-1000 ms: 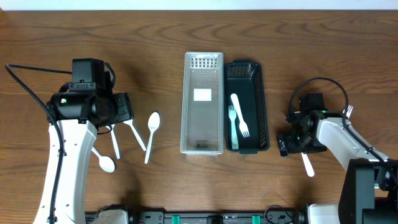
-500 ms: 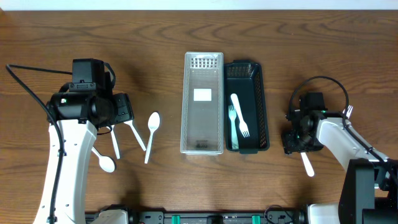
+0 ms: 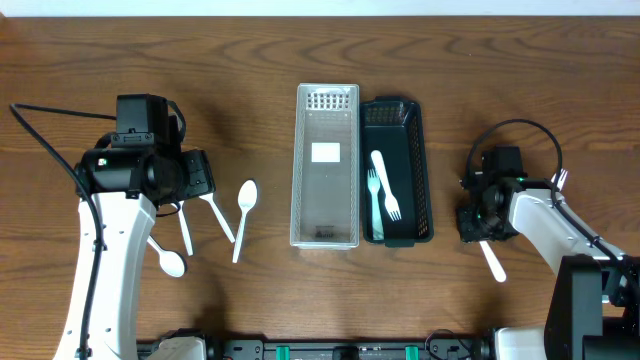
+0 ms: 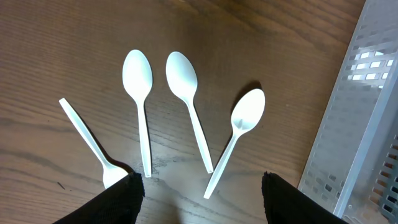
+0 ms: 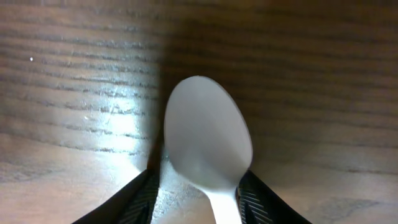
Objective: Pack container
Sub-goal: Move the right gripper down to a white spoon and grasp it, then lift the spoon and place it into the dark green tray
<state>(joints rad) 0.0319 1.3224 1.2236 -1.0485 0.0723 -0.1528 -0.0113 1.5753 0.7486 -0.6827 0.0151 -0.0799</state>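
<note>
As viewed from overhead: clear container [image 3: 327, 180] and black basket [image 3: 395, 125] side by side at mid-worktop [image 3: 520, 80], basket nearer the right arm and holding two pale utensils [image 3: 379, 195]. Right end effector [image 3: 487, 222] low on the worktop, narrowed around the neck of a white spoon [image 5: 208, 134], fingers [image 5: 140, 196] still apart on either side. Left end effector [image 4: 199, 193] spread wide above four loose spoons [image 4: 181, 70], well apart from the container.

Overhead, the right hand [image 3: 480, 224] covers the bowl of a white spoon [image 3: 493, 265], leaving only the handle showing. In the right wrist view that handle runs off the near edge, and it is unclear whether the fingers touch it. In the left wrist view, a finger [image 4: 121, 196] hides the leftmost spoon's [image 4: 84, 134] bowl. The clear tray [image 4: 360, 124] is cut off at the right.
</note>
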